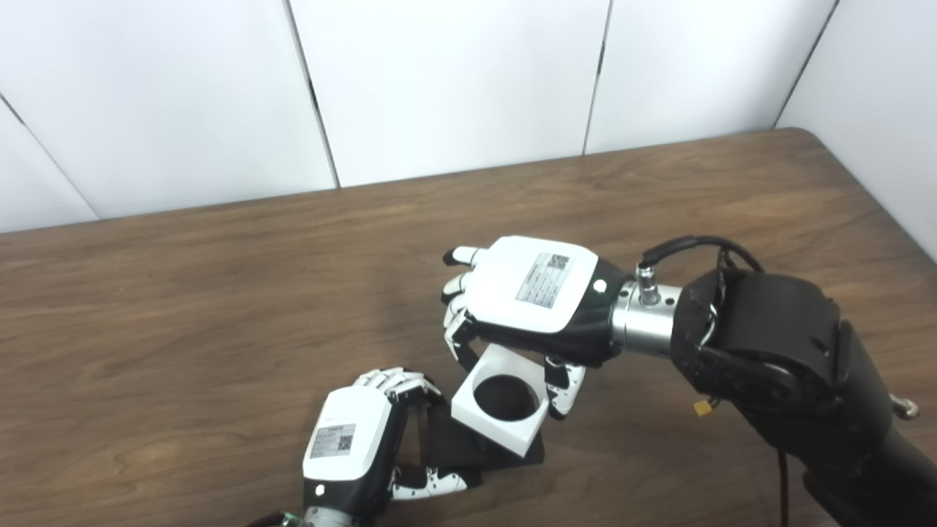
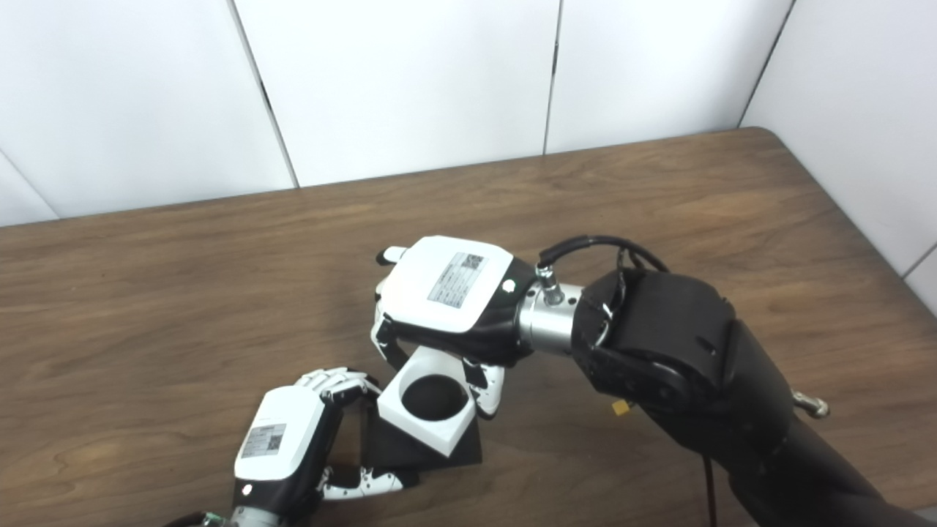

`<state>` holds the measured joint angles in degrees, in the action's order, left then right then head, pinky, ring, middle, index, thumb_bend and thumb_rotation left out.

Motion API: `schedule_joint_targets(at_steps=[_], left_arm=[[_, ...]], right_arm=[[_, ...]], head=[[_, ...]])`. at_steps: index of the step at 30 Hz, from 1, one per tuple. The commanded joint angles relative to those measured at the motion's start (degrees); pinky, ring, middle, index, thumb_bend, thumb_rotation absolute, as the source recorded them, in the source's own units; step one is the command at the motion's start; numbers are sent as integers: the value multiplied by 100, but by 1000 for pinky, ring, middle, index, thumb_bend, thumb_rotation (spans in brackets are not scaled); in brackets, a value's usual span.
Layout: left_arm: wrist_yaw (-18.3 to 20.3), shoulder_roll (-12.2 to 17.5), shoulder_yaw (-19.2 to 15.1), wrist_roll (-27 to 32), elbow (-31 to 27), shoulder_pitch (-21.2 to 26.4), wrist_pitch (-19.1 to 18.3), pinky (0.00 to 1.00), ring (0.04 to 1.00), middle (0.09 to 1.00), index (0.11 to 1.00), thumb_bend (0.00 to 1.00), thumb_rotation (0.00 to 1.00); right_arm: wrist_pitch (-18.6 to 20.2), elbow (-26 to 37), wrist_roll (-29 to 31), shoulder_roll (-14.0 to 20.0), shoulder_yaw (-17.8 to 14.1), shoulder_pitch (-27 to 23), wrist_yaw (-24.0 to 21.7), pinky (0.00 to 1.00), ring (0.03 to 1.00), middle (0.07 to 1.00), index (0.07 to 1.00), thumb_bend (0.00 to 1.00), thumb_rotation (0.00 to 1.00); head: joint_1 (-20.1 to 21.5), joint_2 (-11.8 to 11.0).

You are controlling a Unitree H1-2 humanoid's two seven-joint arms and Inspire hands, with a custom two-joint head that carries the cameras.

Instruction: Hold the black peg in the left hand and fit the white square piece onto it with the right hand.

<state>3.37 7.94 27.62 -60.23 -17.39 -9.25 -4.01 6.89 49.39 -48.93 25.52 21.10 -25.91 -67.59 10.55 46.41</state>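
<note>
On the brown wooden table (image 1: 219,293), near its front edge, the left hand (image 1: 351,446) comes up from the bottom of the picture with its white back plate facing the camera. Its fingers (image 1: 399,382) curl over the far side of the black peg (image 1: 476,448) and its thumb lies along the near side, so the hand is closed on the dark piece. Only the flat black base shows clearly; whether a post rises from it cannot be told, since the white square piece (image 1: 500,410) covers that spot. The white square piece, a block with a large round hole through its middle, sits tilted directly over the black base, just to the right of the left hand's fingers. The right hand (image 1: 531,300) reaches in from the right side, palm down, directly above and behind the white piece. Its fingers come down on the block's far left corner and its thumb (image 1: 562,391) presses on the right edge, so it grips the block between them.
</note>
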Motion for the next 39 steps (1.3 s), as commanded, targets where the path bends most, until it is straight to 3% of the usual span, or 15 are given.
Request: schedule_joint_targets(at_steps=[1,16,39], left_arm=[[131,-30,53,-94,-32,-36,-26,820,791,736,485,521,46],[200,-53,61,-147,-88,-28,-29,826,795,736,485,520,46],[231,-104,76,-182,-101,-7,-36,820,793,734,485,520,47]], right_arm=[[-83,0,-36,1,-72,-122,-57,982,852,742,483,523,131],[-189,-210,-138,-37,-70,-211,37,1000,853,743,483,524,133],[-408,-204,-280,-193,17,91,65,971,853,751,484,524,134]], head=[[2,17],[-5,21],[-56,41]])
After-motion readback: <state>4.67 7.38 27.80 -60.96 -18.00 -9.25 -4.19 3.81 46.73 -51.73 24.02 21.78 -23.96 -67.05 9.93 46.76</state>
